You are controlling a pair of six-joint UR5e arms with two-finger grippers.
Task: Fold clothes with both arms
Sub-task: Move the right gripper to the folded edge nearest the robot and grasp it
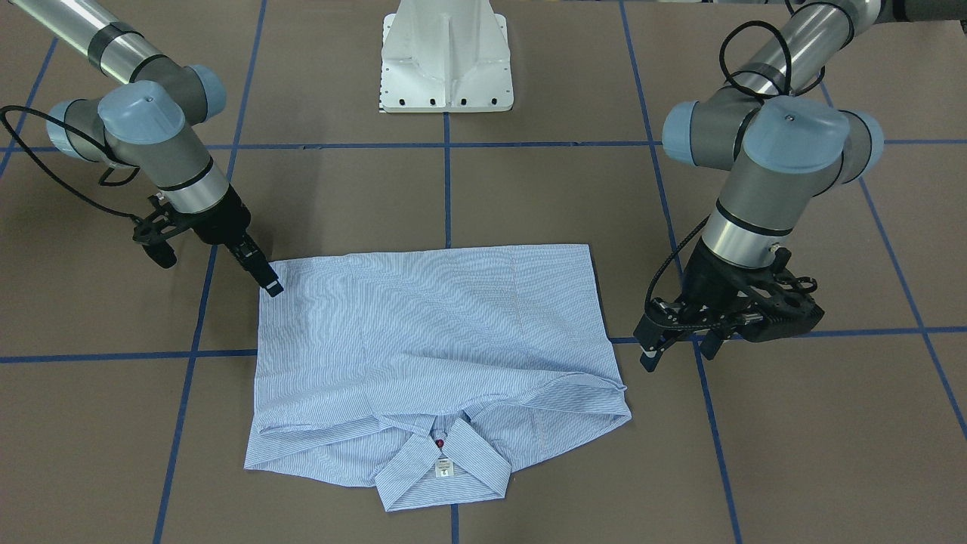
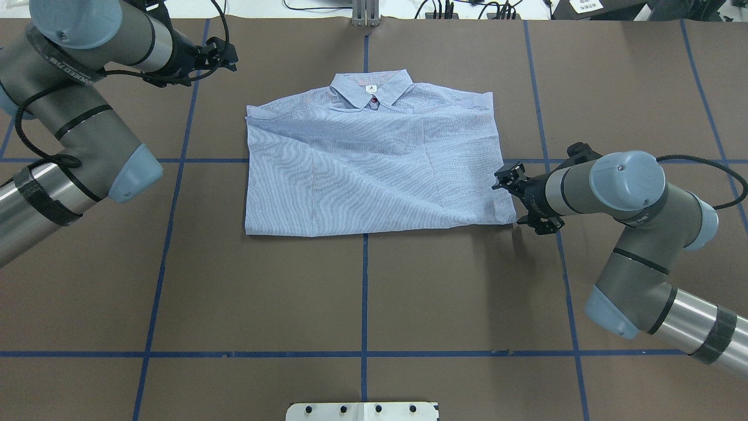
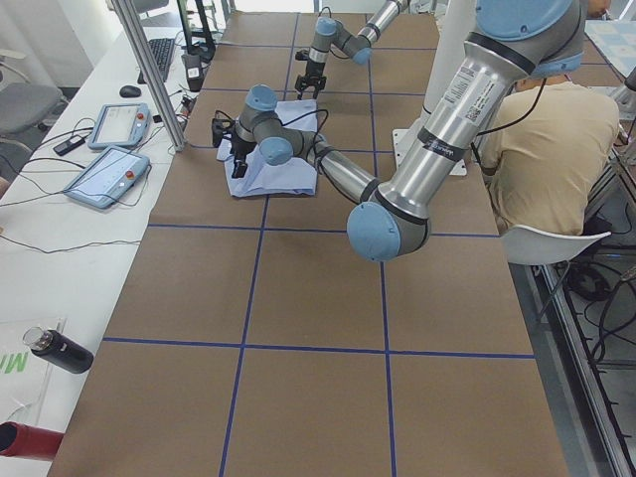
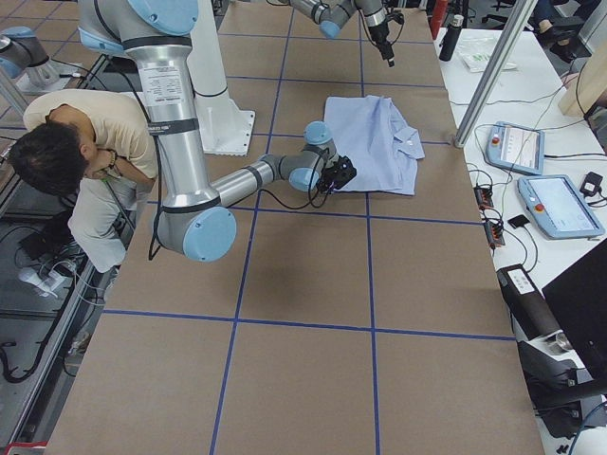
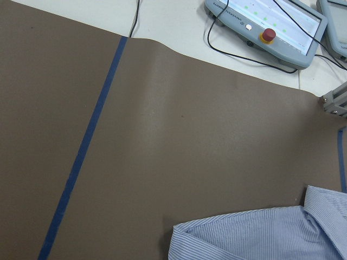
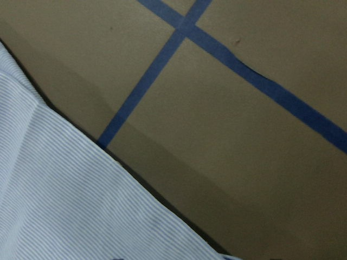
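Observation:
The clothes are one blue-and-white striped shirt, lying folded into a rectangle on the brown table. Its collar and white tag point away from the robot. My left gripper hangs open well above the table, beside the shirt's shoulder and apart from it. The left wrist view shows mostly the table, with that shoulder edge in a corner. My right gripper is low, its tip at the shirt's near corner. Its fingers are wide apart and do not pinch cloth. The right wrist view shows the hem and no fingers.
The white pedestal base stands behind the shirt on the robot's side. Blue tape lines cross the table. Two teach pendants lie off the far edge. A person sits beside the robot. Bottles lie on the side bench.

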